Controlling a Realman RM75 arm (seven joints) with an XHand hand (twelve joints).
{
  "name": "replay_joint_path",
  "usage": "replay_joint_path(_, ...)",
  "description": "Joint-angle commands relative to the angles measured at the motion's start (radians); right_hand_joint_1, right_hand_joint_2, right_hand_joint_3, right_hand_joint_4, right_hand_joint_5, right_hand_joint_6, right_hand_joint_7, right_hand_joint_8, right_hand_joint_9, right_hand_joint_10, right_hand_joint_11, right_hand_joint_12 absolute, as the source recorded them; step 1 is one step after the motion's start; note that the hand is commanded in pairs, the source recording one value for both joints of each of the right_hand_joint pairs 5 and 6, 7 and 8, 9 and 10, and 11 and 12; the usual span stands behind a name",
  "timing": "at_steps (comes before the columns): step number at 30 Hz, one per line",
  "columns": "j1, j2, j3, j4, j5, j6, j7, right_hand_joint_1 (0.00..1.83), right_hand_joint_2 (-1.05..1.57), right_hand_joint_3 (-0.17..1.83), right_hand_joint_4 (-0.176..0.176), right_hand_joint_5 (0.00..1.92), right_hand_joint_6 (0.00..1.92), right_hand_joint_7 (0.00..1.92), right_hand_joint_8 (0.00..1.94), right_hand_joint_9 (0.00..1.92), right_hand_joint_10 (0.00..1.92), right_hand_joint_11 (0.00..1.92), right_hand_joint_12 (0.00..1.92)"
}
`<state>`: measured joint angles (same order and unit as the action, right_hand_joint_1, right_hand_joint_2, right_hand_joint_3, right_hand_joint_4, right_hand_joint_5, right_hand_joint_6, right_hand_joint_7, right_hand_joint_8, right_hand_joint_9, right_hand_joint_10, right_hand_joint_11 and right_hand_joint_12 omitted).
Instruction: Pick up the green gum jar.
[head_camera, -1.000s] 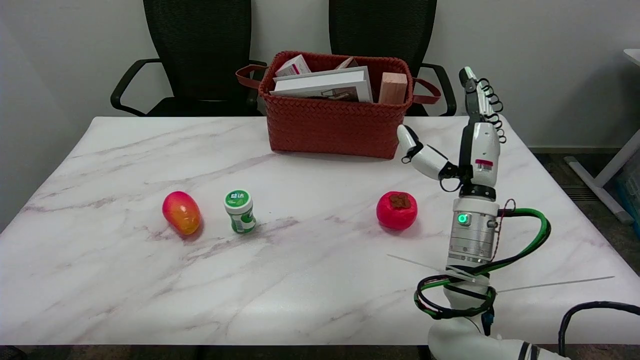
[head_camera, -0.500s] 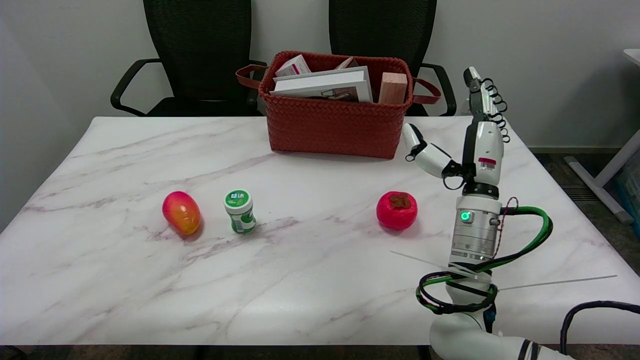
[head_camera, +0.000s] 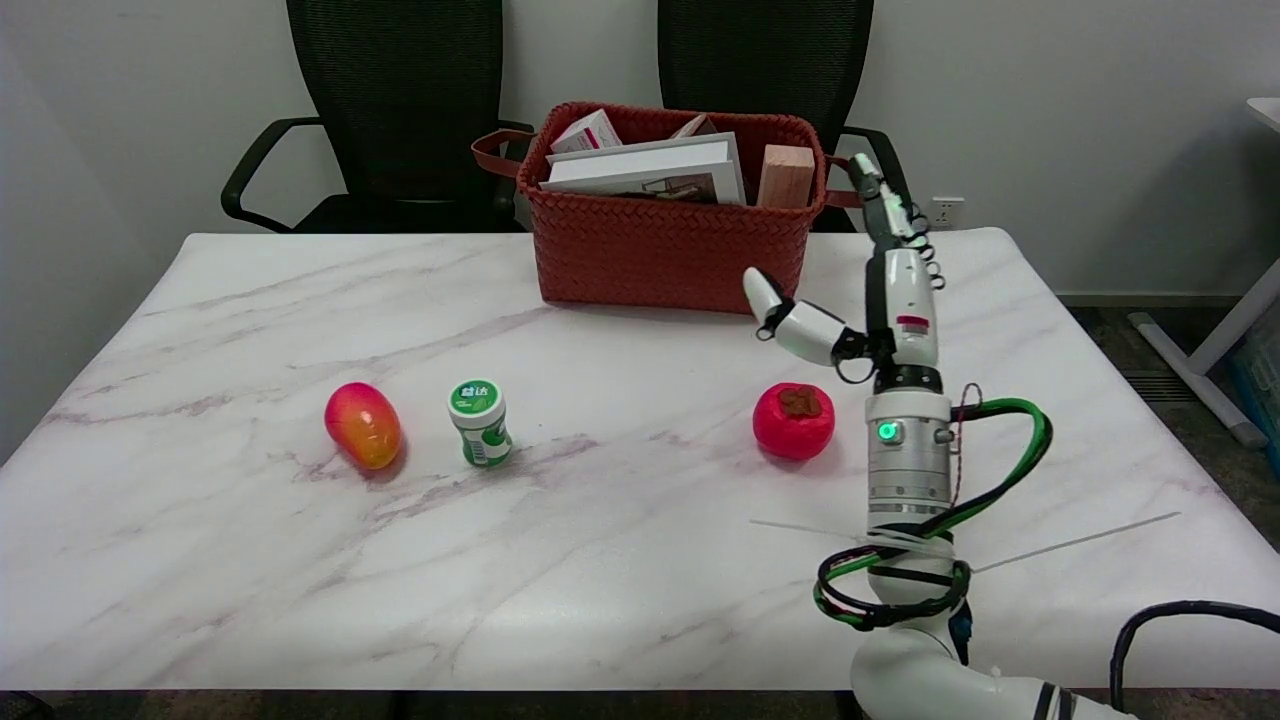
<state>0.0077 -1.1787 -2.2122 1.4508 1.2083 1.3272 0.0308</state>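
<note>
Right hand raised upright over the table's right side, fingers straight and pointing up, thumb splayed out toward 9 o'clock; nothing in it, fingers apart; white glossy shell with black joints, cables looped round the wrist below; red round persimmon-like fruit sits just beside the wrist at about 8 o'clock, smooth skin, brown calyx on top; green gum jar stands well apart from the hand at roughly 8 to 9 o'clock, across the table's middle, not touched; jar is a small plastic cylinder, long axis upright with a slight lean, white-green lid up, printed label; the coming move likely needs a long sweep leftward past the red fruit, then a side wrap round the jar's body; mango-like fruit lies near the jar at its 9 o'clock, so little room on that side; woven red-brown basket of boxes at the hand's 10 o'clock; table is glossy veined marble, likely slippery
</note>
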Motion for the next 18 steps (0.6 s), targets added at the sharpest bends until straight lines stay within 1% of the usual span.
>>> replay_joint_path(1,0.003,-0.054,-0.057,0.029,0.043,-0.237,0.135,1.00,0.61,0.53,0.000,0.17,0.17,0.22,0.22,0.19,0.19,0.12,0.12)
replay_joint_path(9,0.005,-0.071,-0.071,0.010,0.038,-0.304,0.230,0.99,0.62,0.54,0.000,0.15,0.15,0.22,0.22,0.17,0.17,0.09,0.09)
replay_joint_path(18,0.048,-0.085,-0.071,-0.032,0.035,-0.463,0.373,0.97,0.62,0.56,0.000,0.11,0.11,0.22,0.22,0.16,0.16,0.08,0.08)
